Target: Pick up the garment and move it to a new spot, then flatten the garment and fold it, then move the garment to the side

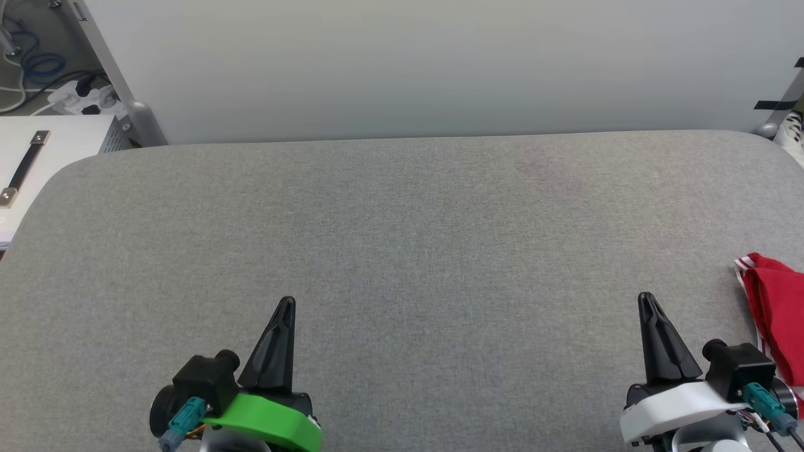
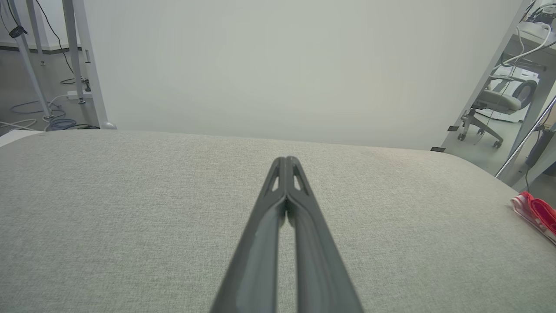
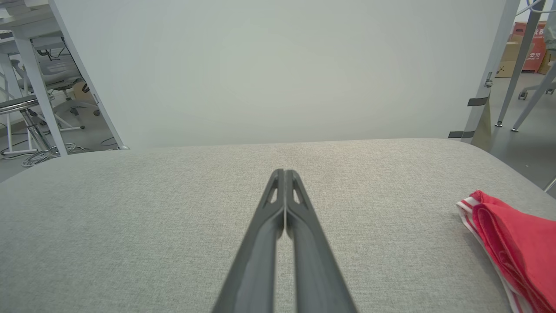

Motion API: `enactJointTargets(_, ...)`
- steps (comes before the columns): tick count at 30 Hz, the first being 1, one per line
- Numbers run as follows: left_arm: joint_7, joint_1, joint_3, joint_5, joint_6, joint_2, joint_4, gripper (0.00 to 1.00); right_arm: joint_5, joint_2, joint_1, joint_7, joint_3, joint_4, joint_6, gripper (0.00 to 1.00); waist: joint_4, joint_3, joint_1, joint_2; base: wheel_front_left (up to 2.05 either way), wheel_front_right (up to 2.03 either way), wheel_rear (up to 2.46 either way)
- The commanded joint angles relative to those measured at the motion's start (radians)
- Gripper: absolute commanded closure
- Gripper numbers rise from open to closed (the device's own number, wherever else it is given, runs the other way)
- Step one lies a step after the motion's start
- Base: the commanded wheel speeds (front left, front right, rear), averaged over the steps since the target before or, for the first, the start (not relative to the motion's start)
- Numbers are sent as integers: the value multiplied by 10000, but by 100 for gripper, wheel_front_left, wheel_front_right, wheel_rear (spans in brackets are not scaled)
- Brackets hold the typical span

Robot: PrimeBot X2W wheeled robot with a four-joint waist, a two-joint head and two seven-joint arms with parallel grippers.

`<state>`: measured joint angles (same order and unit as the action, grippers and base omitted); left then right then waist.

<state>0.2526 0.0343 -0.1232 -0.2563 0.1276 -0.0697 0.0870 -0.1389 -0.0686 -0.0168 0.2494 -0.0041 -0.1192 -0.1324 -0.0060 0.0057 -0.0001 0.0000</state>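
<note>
The left claw (image 1: 287, 304) and right claw (image 1: 646, 300) are both pinched closed and empty over the grey bench (image 1: 402, 238). The folded red garment (image 1: 779, 307) lies at the bench's right edge. Its striped trim faces the bench's middle and its long axis runs near-to-far.

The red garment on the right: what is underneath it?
The red garment lies folded on the grey fabric tabletop, near its right edge. Anything beneath its folds is covered, and part of it runs out of frame.
</note>
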Motion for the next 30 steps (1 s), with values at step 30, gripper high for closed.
enactJointTargets(30, -676, -93, 330, 694, -348, 53, -231, 100, 379, 53, 46, -670, 11, 323, 5, 100, 15, -15, 1, 0, 0, 0, 0)
